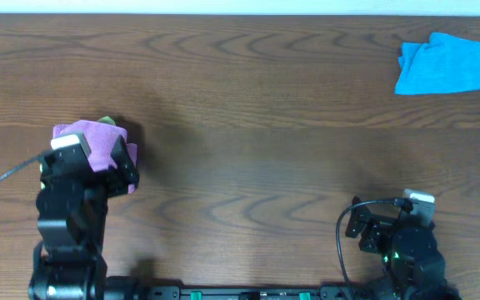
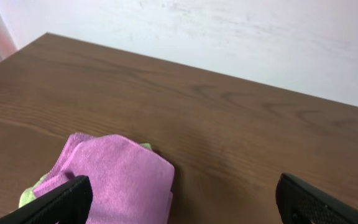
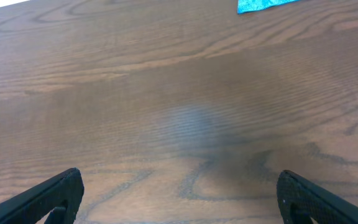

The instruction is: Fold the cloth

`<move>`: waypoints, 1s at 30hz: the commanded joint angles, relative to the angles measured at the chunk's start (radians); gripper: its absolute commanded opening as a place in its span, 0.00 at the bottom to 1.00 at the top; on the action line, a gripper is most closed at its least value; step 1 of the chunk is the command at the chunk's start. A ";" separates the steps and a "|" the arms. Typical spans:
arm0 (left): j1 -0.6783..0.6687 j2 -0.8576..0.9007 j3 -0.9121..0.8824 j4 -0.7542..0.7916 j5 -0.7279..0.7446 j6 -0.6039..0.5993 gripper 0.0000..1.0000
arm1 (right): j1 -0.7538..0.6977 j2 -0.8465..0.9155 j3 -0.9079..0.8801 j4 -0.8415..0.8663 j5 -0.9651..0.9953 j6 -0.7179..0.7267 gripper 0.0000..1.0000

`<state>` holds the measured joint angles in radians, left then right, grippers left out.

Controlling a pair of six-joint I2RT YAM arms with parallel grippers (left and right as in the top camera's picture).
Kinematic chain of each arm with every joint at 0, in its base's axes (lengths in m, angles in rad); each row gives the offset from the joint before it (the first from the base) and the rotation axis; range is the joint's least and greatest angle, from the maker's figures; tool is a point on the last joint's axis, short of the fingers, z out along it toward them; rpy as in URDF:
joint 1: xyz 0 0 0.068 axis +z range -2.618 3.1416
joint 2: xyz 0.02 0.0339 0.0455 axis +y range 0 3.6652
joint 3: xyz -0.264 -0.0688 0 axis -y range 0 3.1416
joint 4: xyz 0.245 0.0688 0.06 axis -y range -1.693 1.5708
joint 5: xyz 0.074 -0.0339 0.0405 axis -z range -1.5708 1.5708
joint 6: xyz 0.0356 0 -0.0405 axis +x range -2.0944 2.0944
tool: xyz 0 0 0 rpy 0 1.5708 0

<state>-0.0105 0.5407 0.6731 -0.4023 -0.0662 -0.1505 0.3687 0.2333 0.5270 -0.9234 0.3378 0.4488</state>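
Note:
The purple-magenta cloth [image 1: 98, 143] lies folded in a small stack at the left of the table, on top of a lime-green cloth whose edges peek out. In the left wrist view the cloth [image 2: 120, 180] fills the lower left. My left gripper [image 2: 182, 202] is open and empty, hovering well above the cloth, its left finger over the cloth and its right finger over bare wood. In the overhead view the left gripper [image 1: 98, 162] covers part of the cloth. My right gripper [image 3: 179, 199] is open and empty over bare wood at the front right. No white tag shows.
A bright blue cloth [image 1: 446, 64] lies crumpled at the back right; it also shows at the top of the right wrist view [image 3: 260, 5]. The lime-green cloth [image 2: 30, 194] sticks out under the purple one. The right arm [image 1: 398, 242] rests near the front edge.

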 commanded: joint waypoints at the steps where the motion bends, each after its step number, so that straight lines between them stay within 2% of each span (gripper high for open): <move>1: -0.001 -0.095 -0.090 0.010 0.018 0.058 0.95 | -0.012 -0.006 0.000 -0.002 0.013 0.014 0.99; 14: 0.043 -0.395 -0.355 0.002 0.145 0.183 0.95 | -0.012 -0.006 0.000 -0.002 0.013 0.014 0.99; 22: 0.046 -0.474 -0.361 -0.187 0.145 0.235 0.95 | -0.012 -0.006 0.000 -0.002 0.013 0.014 0.99; 30: 0.044 -0.537 -0.364 -0.342 0.144 0.234 0.95 | -0.012 -0.006 0.000 -0.002 0.013 0.014 0.99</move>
<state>0.0311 0.0139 0.3176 -0.7296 0.0719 0.0650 0.3687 0.2333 0.5270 -0.9234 0.3378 0.4484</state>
